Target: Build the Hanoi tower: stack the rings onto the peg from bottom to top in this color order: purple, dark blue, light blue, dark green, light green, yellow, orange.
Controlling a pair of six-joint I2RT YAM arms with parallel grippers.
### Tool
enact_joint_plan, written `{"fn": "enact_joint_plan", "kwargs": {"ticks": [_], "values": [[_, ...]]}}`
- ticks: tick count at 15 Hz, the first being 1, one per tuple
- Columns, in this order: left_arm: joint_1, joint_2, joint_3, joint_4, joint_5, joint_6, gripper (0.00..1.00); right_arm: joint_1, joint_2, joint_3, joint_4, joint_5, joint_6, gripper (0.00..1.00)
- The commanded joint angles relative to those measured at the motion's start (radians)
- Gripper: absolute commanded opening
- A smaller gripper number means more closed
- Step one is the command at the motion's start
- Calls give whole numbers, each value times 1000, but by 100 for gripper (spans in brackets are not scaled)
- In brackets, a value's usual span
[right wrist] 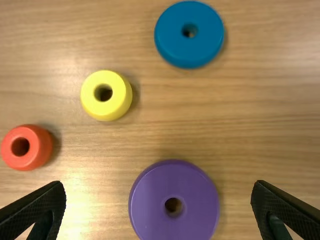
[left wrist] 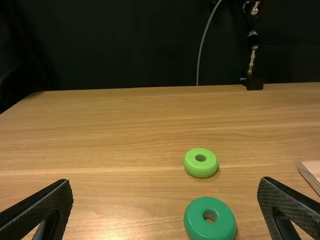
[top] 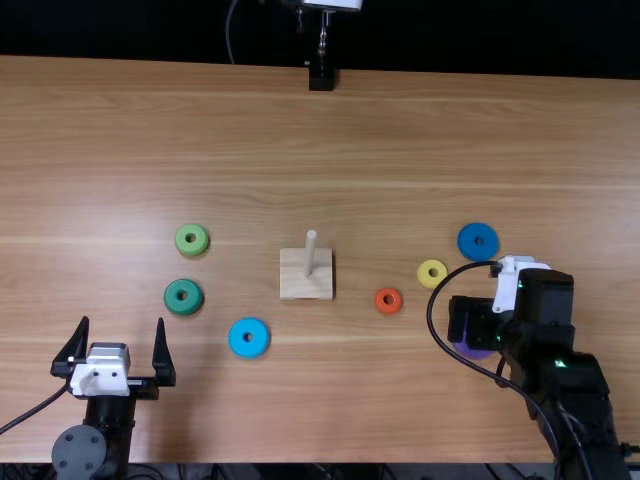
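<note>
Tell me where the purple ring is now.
In the right wrist view, the purple ring lies on the table between the right claw's open fingers, its nearest neighbour the yellow ring.

Top view: looking steeply down from high above the table (top: pixel 450 150). Left wrist view: facing forward from low down, sharing light green ring (left wrist: pixel 200 170) and dark green ring (left wrist: pixel 194 220) with the top. Right wrist view: aimed down from close above, sharing purple ring (right wrist: pixel 150 210) likewise.
</note>
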Motion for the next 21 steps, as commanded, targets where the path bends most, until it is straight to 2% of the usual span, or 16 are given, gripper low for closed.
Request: {"fn": "enact_joint_plan", "kwargs": {"ticks": [1,2,10,21], "values": [[6,-12,-15,-34,-8,3,100,14,42,25,-3,1,2,100],[6,-12,-15,-34,-8,3,100,19,68,25,-1,6,4,100],[6,-12,-15,-34,-8,3,100,14,237,28,-1,8,10,100],[6,-12,-15,-34,-8,3,100,10,295,30,-1,6,8,100]]}}
